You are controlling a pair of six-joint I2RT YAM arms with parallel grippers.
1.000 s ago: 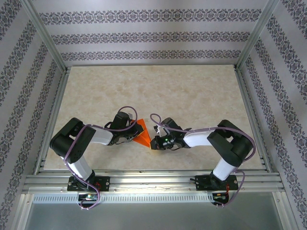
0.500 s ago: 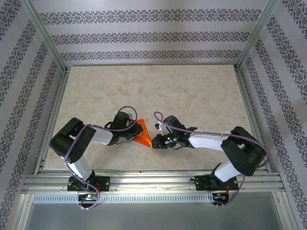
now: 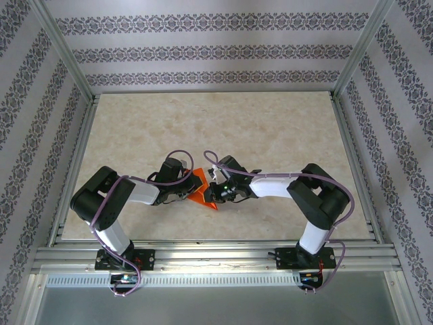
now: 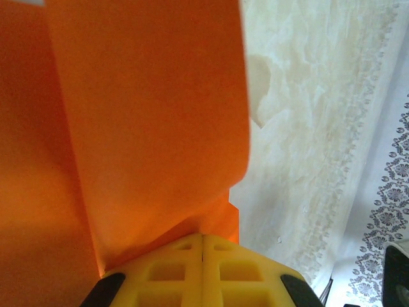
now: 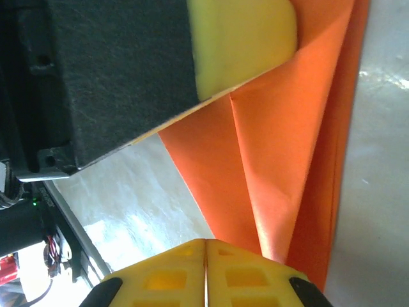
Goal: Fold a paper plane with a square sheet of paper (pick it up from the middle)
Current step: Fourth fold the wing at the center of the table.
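**top external.** the left arm (image 3: 101,196) rises from its base at the near edge, bends sharply at the elbow and lays its forearm low toward the middle. the right arm (image 3: 318,196) mirrors it, forearm reaching leftward. the left gripper (image 3: 189,192) and right gripper (image 3: 216,192) face each other closely across the sheet of paper (image 3: 201,200). the sheet sits on the worktop (image 3: 270,122) close to its near edge, about midway between the left and right edges. it is bright orange, folded into angular flaps and partly hidden by both tools.

**left wrist.** the left gripper (image 4: 202,252) has its yellow fingertips (image 4: 243,272) pressed together, with the sheet of paper (image 4: 147,128) pinched at the seam. from there the paper spreads away in two plain orange layers. one curling edge stands above the pale marbled worktop (image 4: 307,128), and a patterned wall (image 4: 390,217) lies beyond.

**right wrist.** the right gripper (image 5: 206,256) is closed, its yellow fingertips (image 5: 166,275) meeting with no gap. the sheet of paper (image 5: 281,160) runs up to the right-hand fingertip; whether it is nipped there cannot be told. the sheet shows overlapping layers with a sharp lengthwise crease, narrowing toward the gripper. a black finger (image 5: 115,70) of the left gripper, with its yellow pad (image 5: 243,38), bears on the paper's far end above the worktop (image 5: 383,128).
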